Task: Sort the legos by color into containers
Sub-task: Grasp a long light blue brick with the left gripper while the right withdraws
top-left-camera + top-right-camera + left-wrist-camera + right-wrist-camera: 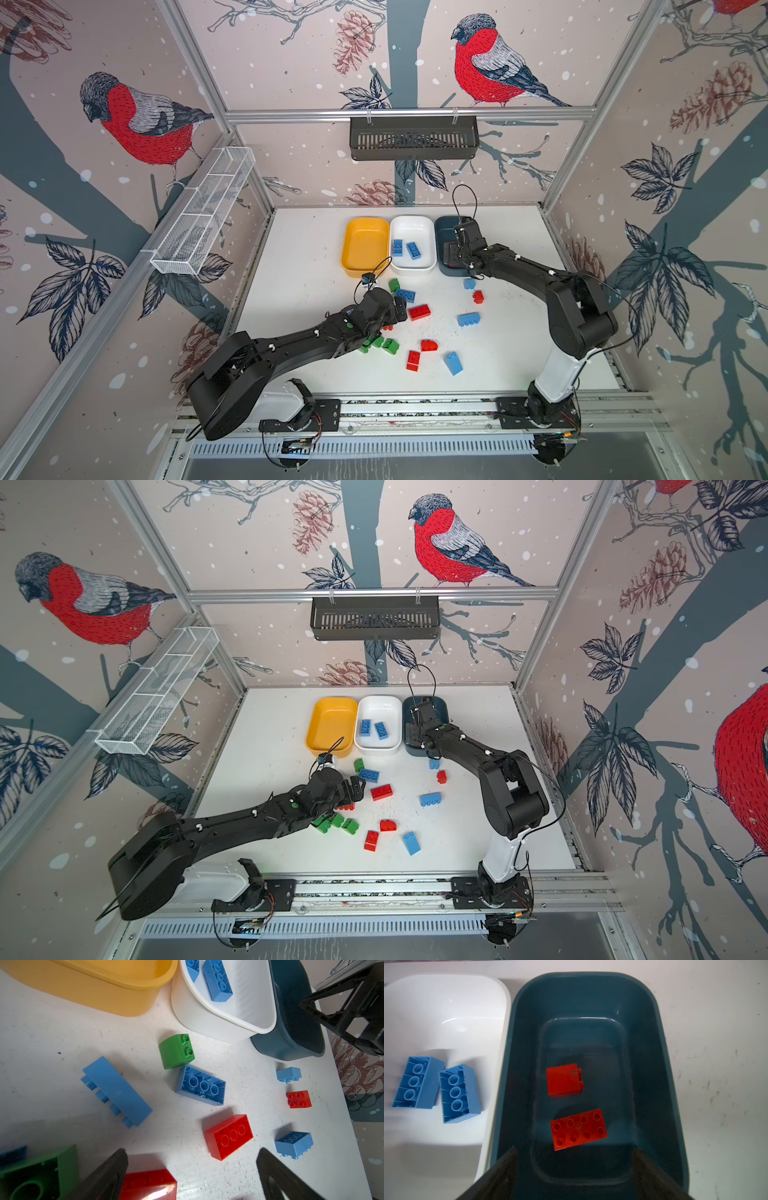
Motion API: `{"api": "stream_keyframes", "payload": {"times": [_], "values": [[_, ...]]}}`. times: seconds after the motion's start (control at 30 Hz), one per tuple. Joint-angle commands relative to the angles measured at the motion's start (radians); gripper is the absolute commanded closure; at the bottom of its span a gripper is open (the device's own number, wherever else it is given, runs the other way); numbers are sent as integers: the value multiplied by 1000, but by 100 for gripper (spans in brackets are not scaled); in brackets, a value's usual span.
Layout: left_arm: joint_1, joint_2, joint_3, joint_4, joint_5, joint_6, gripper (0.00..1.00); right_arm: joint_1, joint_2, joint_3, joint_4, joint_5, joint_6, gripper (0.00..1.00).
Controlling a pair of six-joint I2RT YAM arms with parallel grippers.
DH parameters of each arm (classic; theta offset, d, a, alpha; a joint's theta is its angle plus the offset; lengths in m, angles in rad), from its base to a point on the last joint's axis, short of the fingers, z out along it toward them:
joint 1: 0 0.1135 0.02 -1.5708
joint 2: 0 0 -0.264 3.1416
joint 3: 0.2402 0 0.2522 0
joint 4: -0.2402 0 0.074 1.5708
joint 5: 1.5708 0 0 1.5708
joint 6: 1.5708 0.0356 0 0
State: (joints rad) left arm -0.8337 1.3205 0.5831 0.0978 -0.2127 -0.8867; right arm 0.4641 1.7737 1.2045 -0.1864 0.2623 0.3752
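Observation:
Three containers stand in a row at the back: a yellow tub (pixel 361 249), a white tub (pixel 415 228) with two blue legos (pixel 458 1093), and a dark teal tub (pixel 583 976). My right gripper (pixel 574 1151) hangs open over the teal tub, nothing between its fingers. Below it lie a small red brick (pixel 563 1080) and a long red brick (pixel 578 1129). My left gripper (pixel 191 1153) is open low over the loose legos, with a red brick (pixel 148 1183) beside one finger. Red (pixel 228 1136), blue (pixel 200 1084) and green (pixel 176 1051) bricks lie scattered on the white table (pixel 307 249).
A black slotted basket (pixel 413 137) hangs on the back rail. A white wire basket (pixel 203 212) runs along the left frame. Green bricks (pixel 390 345) lie partly under my left arm. More red and blue bricks (pixel 453 362) lie toward the front.

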Motion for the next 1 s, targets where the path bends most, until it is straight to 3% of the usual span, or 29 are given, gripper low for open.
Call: {"api": "stream_keyframes", "payload": {"times": [0.0,0.2,0.6,0.97], "values": [[-2,1,13,-16,-26,-14,3,14,-38,-16,-6,47,22,11],[-1,24,67,-95,-58,-17,3,47,-153,-83,11,85,47,9],[-2,168,290,-424,-194,-132,3,63,-482,-348,76,142,177,5],[1,325,468,-658,-266,-213,3,61,-730,-565,111,171,201,0]]}}
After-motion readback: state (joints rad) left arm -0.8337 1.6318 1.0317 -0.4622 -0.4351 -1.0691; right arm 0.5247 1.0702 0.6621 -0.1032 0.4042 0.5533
